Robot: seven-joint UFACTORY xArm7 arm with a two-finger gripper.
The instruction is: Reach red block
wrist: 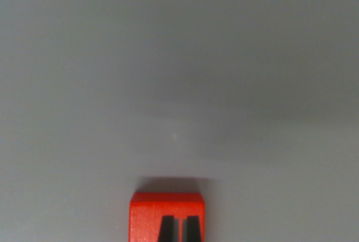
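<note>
One red block (pixel 151 219) observed at the wrist view's bottom edge, just left of centre, resting on the grey surface (pixel 179 74). Two dark pincer (pixel 179 229) tips overlap its lower face, a narrow gap between them; spread or pinching cannot be determined.

Plain grey surface (pixel 179 74) across nearly the whole wrist view, matte and unmarked. Darker shading toward the upper right, paler toward the lower left (soft gradient, no sharp edge). Faint pale speck near centre. Focus fairly sharp at the block's edges.
</note>
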